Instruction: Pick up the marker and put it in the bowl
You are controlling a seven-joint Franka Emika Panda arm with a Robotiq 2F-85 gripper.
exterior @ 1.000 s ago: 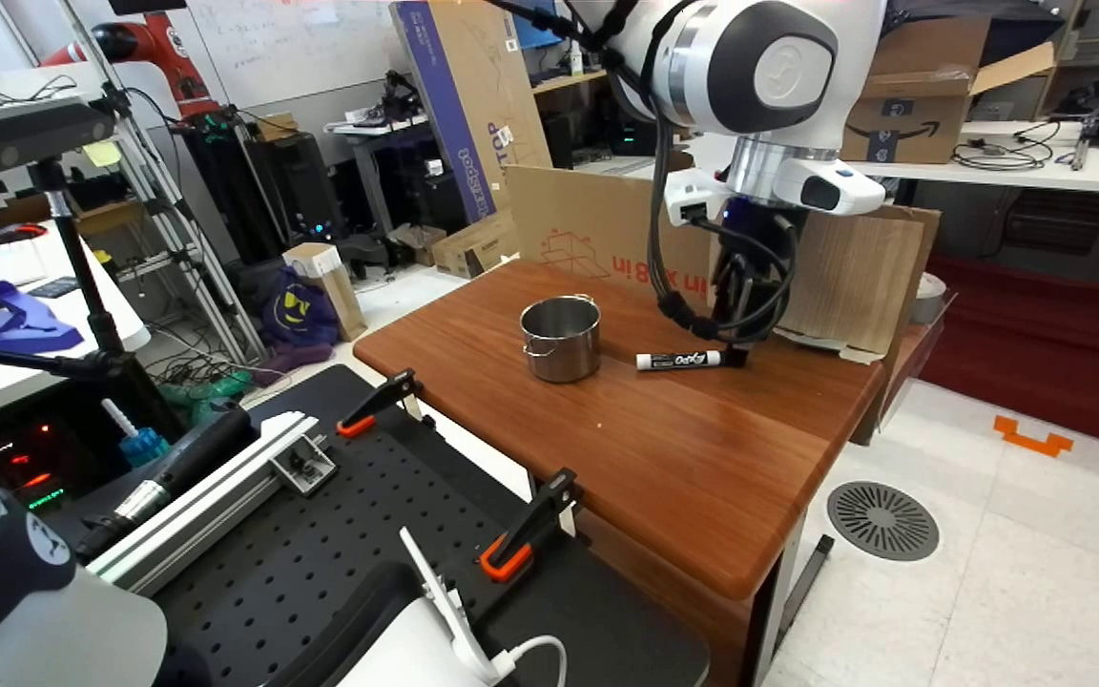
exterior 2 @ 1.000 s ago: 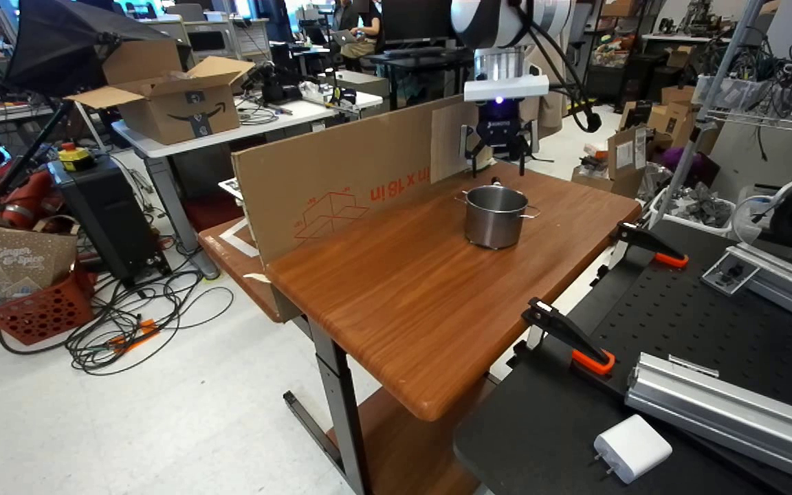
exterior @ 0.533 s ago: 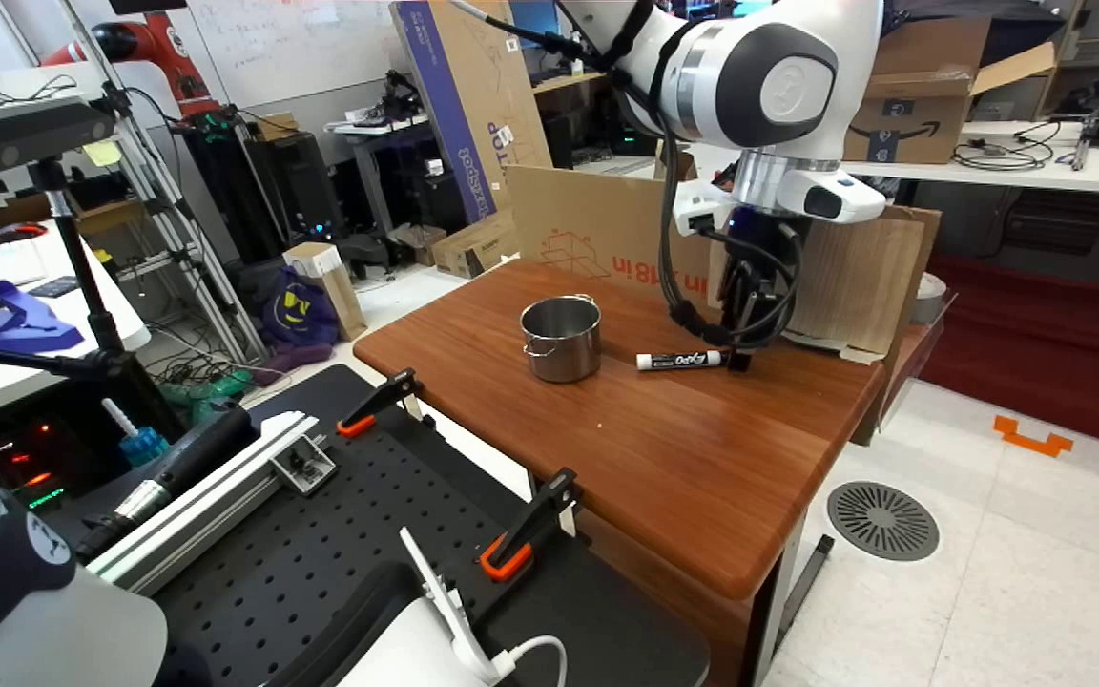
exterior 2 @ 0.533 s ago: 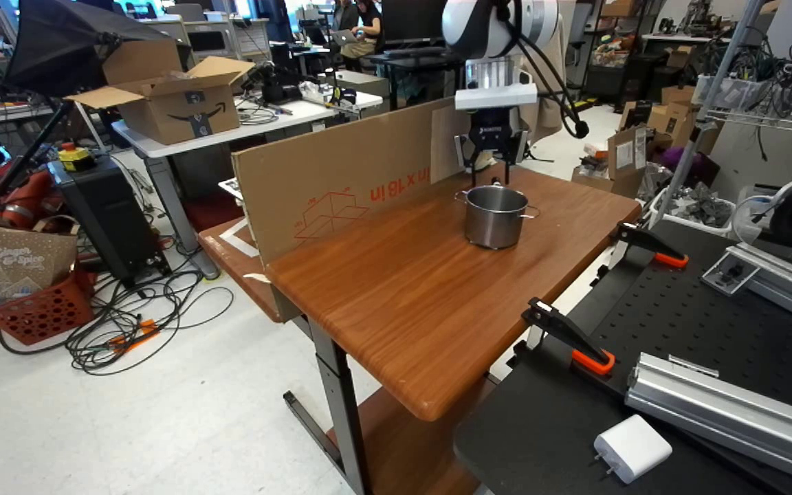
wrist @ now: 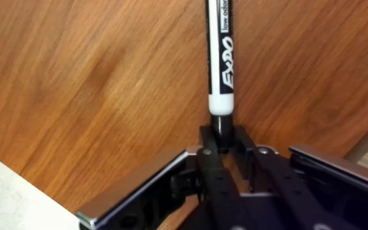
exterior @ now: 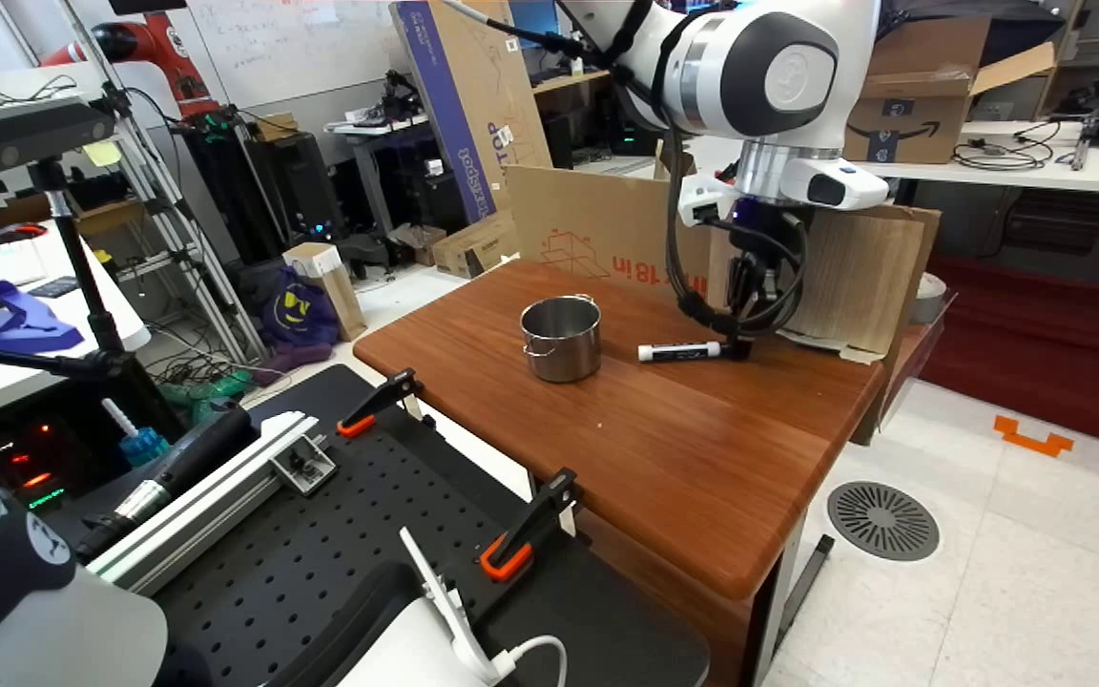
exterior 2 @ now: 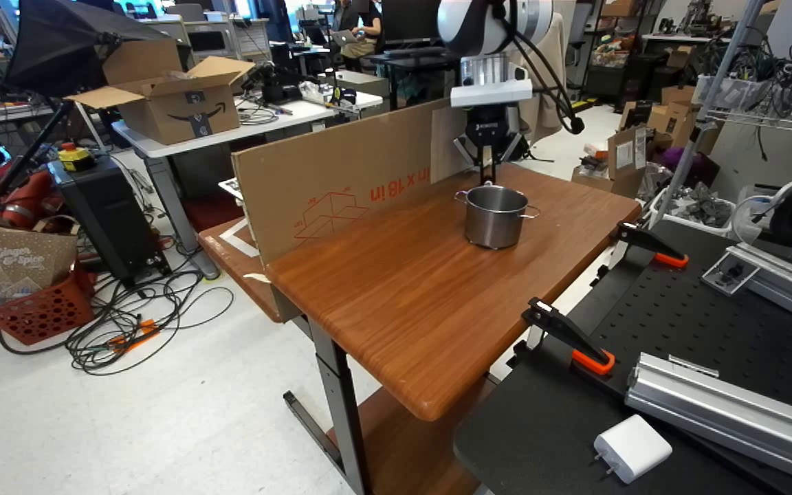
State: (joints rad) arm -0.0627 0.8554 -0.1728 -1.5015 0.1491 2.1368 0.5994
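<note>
The marker [exterior: 678,352] is a white Expo pen with a black label and a black cap. My gripper [wrist: 223,135] is shut on its cap end, one finger on each side, as the wrist view shows. The white barrel [wrist: 219,57] sticks out away from the fingers, roughly level. Whether it still touches the wood, I cannot tell. A shiny metal bowl [exterior: 561,342] with small wire handles stands upright on the table, a short way off the marker's free end. In an exterior view the bowl [exterior 2: 493,223] stands in front of the gripper [exterior 2: 487,175] and hides most of the marker.
A cardboard wall [exterior 2: 348,179] runs along the table edge close behind the gripper. The brown wooden table [exterior: 664,458] carries the bowl. Black clamps [exterior: 535,520] hold onto the neighbouring black perforated bench [exterior: 321,544]. Cables hang along the wrist.
My fingers have closed from wide apart onto the marker's cap. The marker has shifted slightly, a little higher in an exterior view. The bowl has not moved.
</note>
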